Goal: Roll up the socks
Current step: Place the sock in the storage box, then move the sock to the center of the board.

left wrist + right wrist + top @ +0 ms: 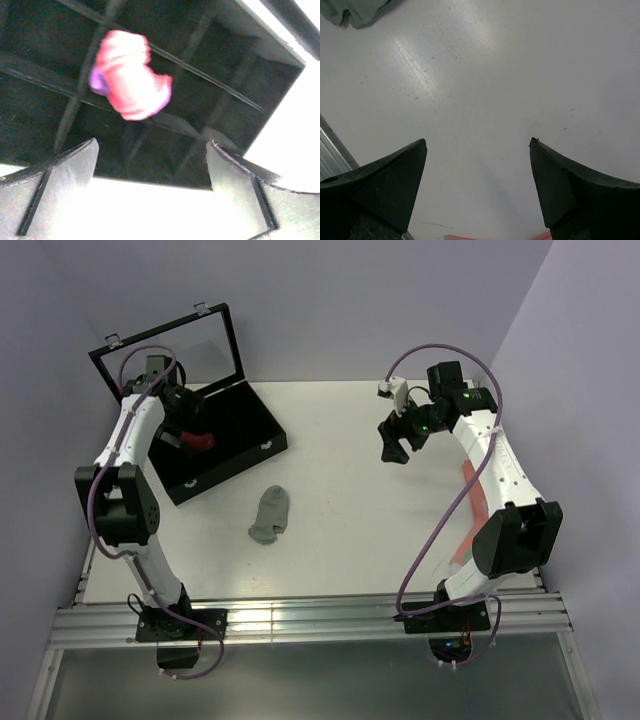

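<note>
In left wrist view, magenta sock (131,75) shows purple.

Socks: three.
- One grey sock (269,517), lying toward the near edge of the worktop (350,490).
- One magenta-red sock (131,75) with a purple patch, bundled inside the case.
- One salmon-pink sock (464,545) at the right edge, mostly hidden.

Black case (245,425): one, far left corner.

Robot arms: two, left arm (130,440) and right arm (490,455).
</note>
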